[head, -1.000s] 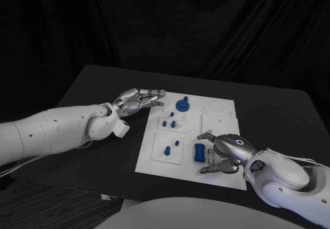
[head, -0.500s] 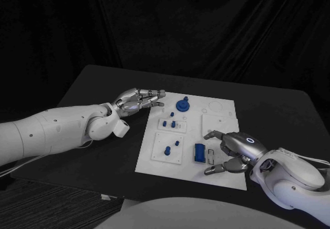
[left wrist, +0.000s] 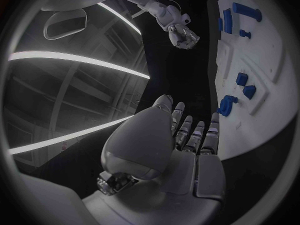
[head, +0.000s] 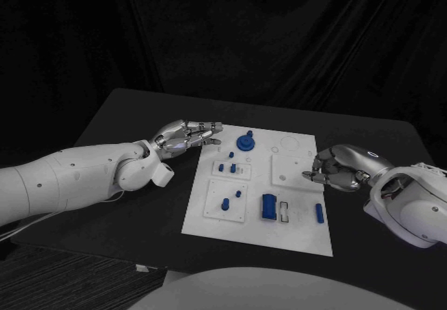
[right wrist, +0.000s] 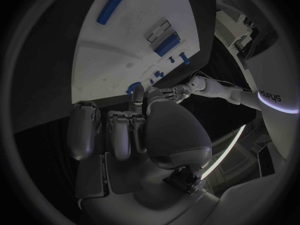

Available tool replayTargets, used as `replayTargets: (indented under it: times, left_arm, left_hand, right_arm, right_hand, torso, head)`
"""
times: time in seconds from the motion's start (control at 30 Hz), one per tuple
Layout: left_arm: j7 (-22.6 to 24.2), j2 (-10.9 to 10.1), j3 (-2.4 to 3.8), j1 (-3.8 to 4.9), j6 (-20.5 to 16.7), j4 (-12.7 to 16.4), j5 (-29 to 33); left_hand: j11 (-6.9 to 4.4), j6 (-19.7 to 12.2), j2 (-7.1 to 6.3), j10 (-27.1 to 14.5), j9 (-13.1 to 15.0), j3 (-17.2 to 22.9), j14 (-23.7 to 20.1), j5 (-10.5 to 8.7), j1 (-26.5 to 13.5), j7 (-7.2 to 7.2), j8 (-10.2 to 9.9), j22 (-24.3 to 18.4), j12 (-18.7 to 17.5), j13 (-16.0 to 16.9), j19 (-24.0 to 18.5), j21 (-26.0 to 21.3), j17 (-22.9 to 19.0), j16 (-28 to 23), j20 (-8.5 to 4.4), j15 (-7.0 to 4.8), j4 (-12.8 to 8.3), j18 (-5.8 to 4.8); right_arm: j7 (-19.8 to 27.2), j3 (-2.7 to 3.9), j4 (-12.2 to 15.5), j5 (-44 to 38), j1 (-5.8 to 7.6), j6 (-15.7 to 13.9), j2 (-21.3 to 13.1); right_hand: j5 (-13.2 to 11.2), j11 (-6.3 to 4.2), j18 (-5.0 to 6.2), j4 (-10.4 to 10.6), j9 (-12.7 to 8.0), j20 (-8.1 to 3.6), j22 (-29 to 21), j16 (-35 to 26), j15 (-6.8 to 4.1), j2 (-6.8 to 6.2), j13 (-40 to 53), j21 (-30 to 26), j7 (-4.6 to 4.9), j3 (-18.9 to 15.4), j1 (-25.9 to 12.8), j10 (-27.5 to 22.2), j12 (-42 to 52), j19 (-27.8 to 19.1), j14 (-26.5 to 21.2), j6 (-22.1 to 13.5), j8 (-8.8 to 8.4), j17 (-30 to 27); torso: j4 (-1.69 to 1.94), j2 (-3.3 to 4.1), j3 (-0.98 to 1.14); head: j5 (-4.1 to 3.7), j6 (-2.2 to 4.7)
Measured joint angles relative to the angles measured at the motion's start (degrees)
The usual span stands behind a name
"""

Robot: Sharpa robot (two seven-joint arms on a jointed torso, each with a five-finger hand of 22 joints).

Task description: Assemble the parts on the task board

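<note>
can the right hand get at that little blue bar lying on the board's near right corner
Probably yes. The right hand hovers over the task board's right edge holding nothing, and the blue bar lies flat just nearer the robot, with bare board around it and nothing between them.

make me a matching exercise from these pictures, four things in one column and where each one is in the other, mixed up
Things:
1. silver left hand
2. silver right hand
3. round blue knob part
4. slim blue bar part

Places:
A. lying flat near the white task board's near right corner
B. above the board's right edge
C. standing at the board's far end
D. off the board's far left corner, holding nothing

Pairs: 1-D, 2-B, 3-C, 4-A
</note>
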Motion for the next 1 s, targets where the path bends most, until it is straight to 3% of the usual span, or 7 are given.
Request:
replayTargets:
  times: [0.13, 0.27, 0.3, 0.37, 0.5, 0.63, 1.0]
  left_arm:
    - [0.0, 0.0, 0.00, 0.00, 0.0, 0.0, 0.0]
    - [0.0, 0.0, 0.00, 0.00, 0.0, 0.0, 0.0]
    - [0.0, 0.0, 0.00, 0.00, 0.0, 0.0, 0.0]
    - [0.0, 0.0, 0.00, 0.00, 0.0, 0.0, 0.0]
    - [0.0, 0.1, 0.00, 0.00, 0.0, 0.0, 0.0]
    - [0.0, 0.2, 0.00, 0.00, 0.0, -0.1, 0.0]
    - [0.0, 0.2, 0.00, -0.01, 0.0, -0.1, 0.0]
  left_hand:
    - [0.00, 0.0, 0.00, 0.0, 0.0, 0.0, 0.0, 0.00, 0.0, 0.00, 0.0, 0.0, 0.0, 0.0, 0.0, 0.0, 0.0, 0.0, 0.00, 0.00, 0.0, 0.00]
    - [0.00, 0.0, 0.00, 0.0, 0.0, 0.0, 0.0, 0.00, 0.0, 0.00, 0.0, 0.0, 0.0, 0.0, 0.0, 0.0, 0.0, 0.0, 0.00, 0.00, 0.0, 0.00]
    - [0.00, 0.0, 0.00, 0.0, 0.0, 0.0, 0.0, 0.00, 0.0, 0.00, 0.0, 0.0, 0.0, 0.0, 0.0, 0.0, 0.0, 0.0, -0.01, 0.00, 0.0, 0.00]
    - [0.00, 0.0, 0.00, 0.0, 0.0, 0.0, 0.0, 0.00, 0.0, 0.00, 0.0, 0.0, 0.0, 0.0, 0.0, 0.0, 0.0, 0.0, 0.00, 0.00, 0.0, 0.00]
    - [0.00, 0.0, 0.00, 0.0, 0.0, 0.0, 0.0, 0.00, 0.0, 0.00, 0.0, 0.0, 0.0, 0.0, 0.0, 0.0, 0.0, 0.0, 0.00, 0.00, 0.0, 0.00]
    - [0.00, 0.0, 0.00, 0.0, 0.0, 0.3, 0.0, 0.00, 0.0, 0.00, 0.0, 0.0, 0.0, 0.0, 0.0, 0.0, 0.0, 0.0, 0.00, 0.00, 0.0, 0.00]
    - [0.00, 0.0, 0.00, 0.0, 0.0, 0.3, 0.0, 0.00, 0.0, 0.00, 0.0, 0.0, 0.0, 0.0, 0.1, 0.0, 0.0, 0.0, 0.12, 0.00, 0.0, 0.00]
  right_arm:
    - [-3.1, -0.02, -1.4, 0.6, 0.30, 4.9, 0.5]
    - [-6.2, -0.06, -2.1, 0.9, 0.33, 9.5, 0.9]
    - [-6.9, -0.06, -2.2, 1.0, 0.33, 10.5, 0.9]
    - [-8.6, -0.06, -2.3, 1.1, 0.34, 12.7, 1.1]
    - [-11.3, -0.06, -2.5, 1.3, 0.34, 16.0, 1.5]
    - [-13.2, -0.06, -2.7, 1.4, 0.28, 18.2, 1.8]
    - [-15.6, -0.06, -3.5, 1.7, -0.86, 20.3, 2.6]
  right_hand:
    - [-7.6, -0.40, 0.00, 2.0, 1.1, -0.41, 0.0, -0.7, -0.30, 0.14, 0.2, -0.6, -0.40, 1.6, 0.3, 0.0, 0.0, 0.0, -0.1, 3.8, -4.03, 0.0]
    - [-13.1, -0.40, 0.00, 1.7, -0.8, -0.34, 0.0, -1.8, -0.16, -1.59, 0.1, -0.6, 0.17, 2.8, 2.4, 0.0, 0.1, 0.1, 0.0, 8.8, -14.89, 0.0]
    - [-14.1, -0.38, 0.01, 1.7, -1.2, -0.21, 0.0, -2.0, 0.12, -1.62, 0.1, -0.4, 0.34, 2.8, 2.4, 0.0, 0.1, 0.2, 0.0, 9.5, -16.66, 0.0]
    - [-16.6, 0.10, 0.01, 2.3, -1.8, -0.18, 0.0, -3.1, 0.19, -2.46, -0.1, 0.2, 0.81, 2.1, 1.0, 0.2, 0.1, 0.2, -0.1, 10.4, -19.27, 0.0]
    - [-21.2, 0.56, 0.02, 2.5, -2.8, 0.43, 0.0, -3.6, 0.76, -1.84, 0.0, 0.6, 1.46, 0.4, -5.7, -0.1, 0.1, 0.0, 0.1, 12.5, -24.37, 0.0]
    - [-22.2, 0.56, 0.02, 2.6, -2.8, 0.43, 0.0, -3.6, 0.76, -1.57, 0.0, 0.9, 1.36, 0.2, -7.7, -0.1, 0.1, 0.0, 0.1, 14.0, -26.42, 0.0]
    - [-22.2, 0.56, 0.02, 2.4, -2.7, 0.43, 0.0, -4.0, 0.75, -1.42, 0.0, 1.3, 1.26, 0.1, -8.5, -0.1, 0.1, 0.0, 0.1, 14.5, -27.97, 0.0]
  torso:
    - [0.00, 0.03, -0.02]
    - [-0.01, 0.08, 0.01]
    - [-0.01, 0.09, 0.01]
    - [-0.01, 0.09, 0.01]
    - [-0.02, 0.08, 0.02]
    - [-0.02, 0.06, 0.02]
    - [-0.02, 0.06, 0.02]
  head:
    - [-0.02, 0.00]
    - [-0.02, 0.00]
    - [-0.06, 0.00]
    - [-0.25, 0.00]
    - [-0.45, 0.00]
    - [-0.56, 0.00]
    - [-0.39, 0.00]
